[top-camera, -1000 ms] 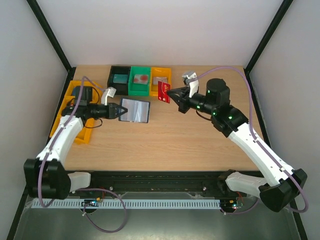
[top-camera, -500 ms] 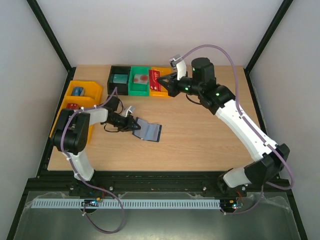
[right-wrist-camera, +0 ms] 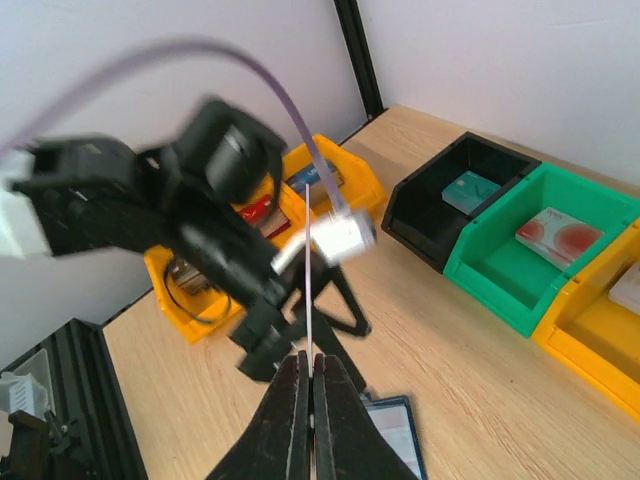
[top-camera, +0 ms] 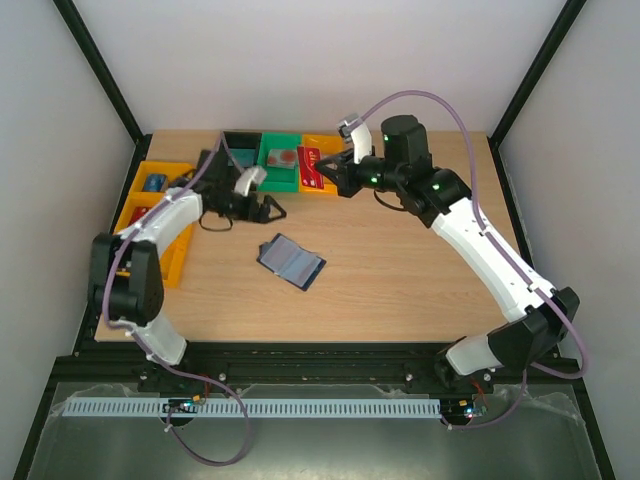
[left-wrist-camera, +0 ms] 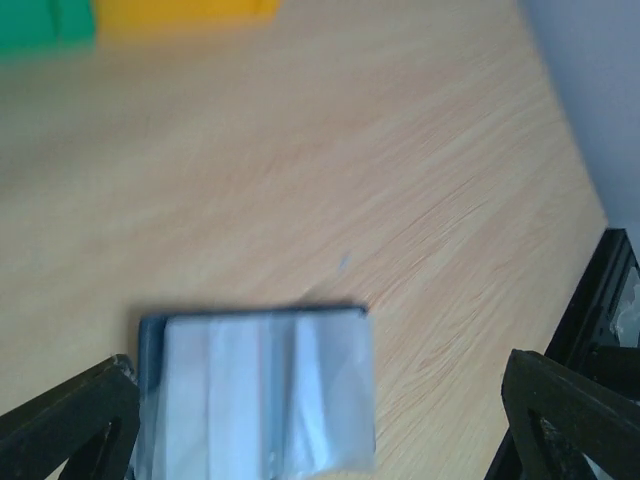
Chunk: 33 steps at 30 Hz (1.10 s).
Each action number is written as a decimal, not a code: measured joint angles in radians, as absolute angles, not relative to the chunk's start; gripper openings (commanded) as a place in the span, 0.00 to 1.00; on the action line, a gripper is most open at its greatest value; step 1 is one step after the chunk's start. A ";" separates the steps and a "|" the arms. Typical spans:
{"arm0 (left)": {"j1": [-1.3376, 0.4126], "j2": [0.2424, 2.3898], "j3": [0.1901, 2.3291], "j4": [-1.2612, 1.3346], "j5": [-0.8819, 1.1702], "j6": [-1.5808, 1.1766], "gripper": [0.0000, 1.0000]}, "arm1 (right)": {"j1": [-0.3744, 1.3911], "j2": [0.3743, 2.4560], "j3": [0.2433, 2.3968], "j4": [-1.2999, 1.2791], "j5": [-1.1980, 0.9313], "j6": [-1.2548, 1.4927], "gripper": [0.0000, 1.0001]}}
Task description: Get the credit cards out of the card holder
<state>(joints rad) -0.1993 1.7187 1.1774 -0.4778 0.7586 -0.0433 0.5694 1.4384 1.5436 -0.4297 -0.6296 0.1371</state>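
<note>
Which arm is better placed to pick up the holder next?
Left, probably: the left hand is open, empty and near the holder. The right hand is shut on a red card at the bins.

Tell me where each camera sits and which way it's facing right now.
Top external: above and behind the bases, looking down on the table; both arms show, left gripper open, right gripper shut on a red credit card.
Left wrist: low over the table, angled down at the card holder; its two fingers frame the view.
Right wrist: raised by the orange bin, looking towards the left arm; its closed fingers show at the bottom.
Shared: the card holder lies in all three.
</note>
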 measured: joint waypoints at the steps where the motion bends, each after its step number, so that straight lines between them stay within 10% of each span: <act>1: -0.197 1.685 1.225 -0.503 0.765 -0.017 1.00 | 0.569 1.434 1.544 -0.430 -0.635 0.132 0.02; 19: -0.270 1.348 1.650 -0.869 0.907 0.435 1.00 | 0.630 1.299 1.373 -0.286 -0.812 0.170 0.02; 33: -0.607 1.305 1.898 -0.852 0.102 0.615 0.99 | 0.628 1.540 1.384 0.171 -0.560 1.108 0.02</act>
